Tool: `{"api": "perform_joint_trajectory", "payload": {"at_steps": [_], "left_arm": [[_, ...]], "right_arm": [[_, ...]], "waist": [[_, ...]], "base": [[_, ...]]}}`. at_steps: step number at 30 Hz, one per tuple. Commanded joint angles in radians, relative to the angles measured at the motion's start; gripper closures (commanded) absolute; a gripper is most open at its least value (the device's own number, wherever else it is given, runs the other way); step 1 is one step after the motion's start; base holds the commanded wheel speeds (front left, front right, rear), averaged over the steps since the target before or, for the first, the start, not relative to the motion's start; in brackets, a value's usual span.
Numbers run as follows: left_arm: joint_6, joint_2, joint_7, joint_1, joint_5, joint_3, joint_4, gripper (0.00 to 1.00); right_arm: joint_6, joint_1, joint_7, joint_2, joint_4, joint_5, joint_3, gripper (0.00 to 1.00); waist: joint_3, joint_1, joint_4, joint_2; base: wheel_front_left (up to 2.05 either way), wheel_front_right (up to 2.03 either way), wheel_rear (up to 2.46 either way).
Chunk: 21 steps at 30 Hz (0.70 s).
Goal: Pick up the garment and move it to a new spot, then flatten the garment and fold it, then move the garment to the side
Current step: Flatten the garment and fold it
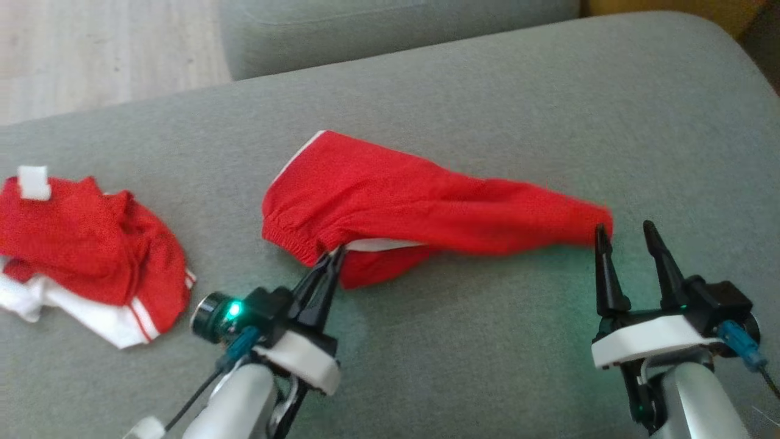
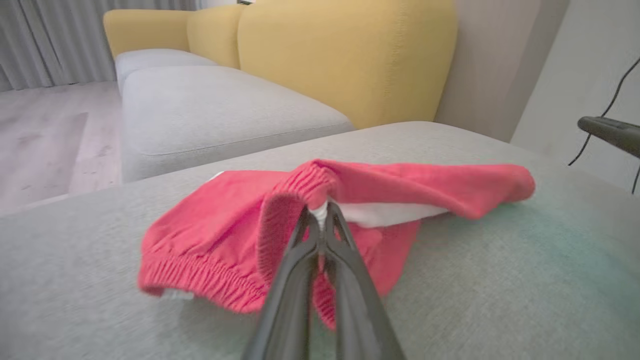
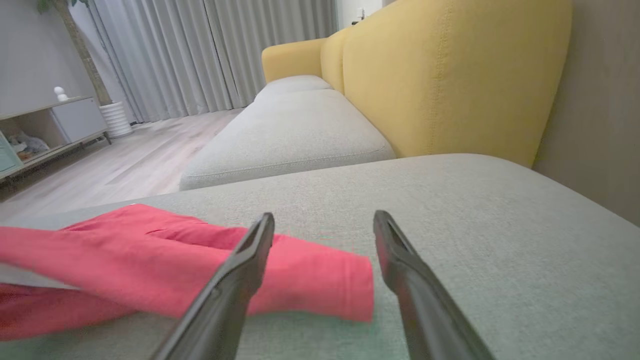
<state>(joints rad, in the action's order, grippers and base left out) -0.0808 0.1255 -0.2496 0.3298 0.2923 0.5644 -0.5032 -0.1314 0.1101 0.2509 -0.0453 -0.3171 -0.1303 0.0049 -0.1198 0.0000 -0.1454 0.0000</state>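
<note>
Surface: grey sofa cushion [image 1: 487, 91], with a yellow backrest [image 2: 350, 60] seen behind it
Garment: red shorts [image 1: 426, 207], laid rumpled mid-cushion and stretched left to right
Left gripper [image 1: 335, 253]: reached in low, fingers pinched tight on the elastic waistband [image 2: 275, 225]
Right gripper [image 1: 624, 228]: held low at the far end, fingers spread wide, nothing gripped, tip of the shorts partly between them
Off to the left: second red-and-white garment [image 1: 91, 250], bunched up, well apart

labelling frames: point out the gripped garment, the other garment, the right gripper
gripped garment [image 1: 426, 201], head view, mid cloth
other garment [image 1: 91, 244], head view, red part
right gripper [image 1: 624, 227], head view, between its fingertips
</note>
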Motion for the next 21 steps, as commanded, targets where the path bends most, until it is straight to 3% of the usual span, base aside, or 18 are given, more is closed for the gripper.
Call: {"api": "perform_joint_trajectory", "payload": {"at_steps": [1,7,13,14,15,16,21], "left_arm": [[0.005,0.019,-0.012,0.001,0.001,-0.041,0.036,1.0],[0.019,0.057,-0.012,-0.055,0.002,-0.083,0.095,1.0],[0.013,0.077,-0.012,-0.1,-0.026,-0.06,0.104,1.0],[0.01,0.078,-0.011,-0.105,-0.031,-0.049,0.096,0.94],[0.012,0.078,-0.011,-0.107,-0.036,-0.042,0.089,0.14],[0.019,0.075,-0.011,-0.107,-0.041,-0.04,0.084,0.0],[0.049,0.053,-0.012,-0.105,-0.034,-0.056,0.095,0.0]], "right_arm": [[0.001,0.018,0.008,-0.005,0.026,0.011,0.028,0.0],[0.001,0.013,-0.019,-0.005,0.003,0.015,0.041,0.0],[0.001,0.004,-0.058,-0.005,-0.023,0.018,0.049,0.0],[0.001,0.003,-0.066,-0.005,-0.029,0.018,0.046,0.0],[0.001,0.003,-0.073,-0.005,-0.034,0.02,0.044,0.0],[0.001,0.003,-0.079,-0.005,-0.039,0.023,0.04,0.0],[0.001,0.016,-0.108,-0.005,-0.051,0.035,0.014,0.0]], "waist": [[0.016,0.0,0.02,0.0],[0.04,0.0,0.069,0.0],[0.051,0.0,0.102,0.0],[0.051,0.0,0.108,0.0],[0.051,0.0,0.112,0.0],[0.051,0.0,0.117,0.0],[0.05,0.0,0.144,0.0]], "base": [[0.0,0.0,0.0],[0.0,0.0,0.0],[0.0,0.0,0.0],[0.0,0.0,0.0],[0.0,0.0,0.0],[0.0,0.0,0.0],[0.0,0.0,0.0]]}}
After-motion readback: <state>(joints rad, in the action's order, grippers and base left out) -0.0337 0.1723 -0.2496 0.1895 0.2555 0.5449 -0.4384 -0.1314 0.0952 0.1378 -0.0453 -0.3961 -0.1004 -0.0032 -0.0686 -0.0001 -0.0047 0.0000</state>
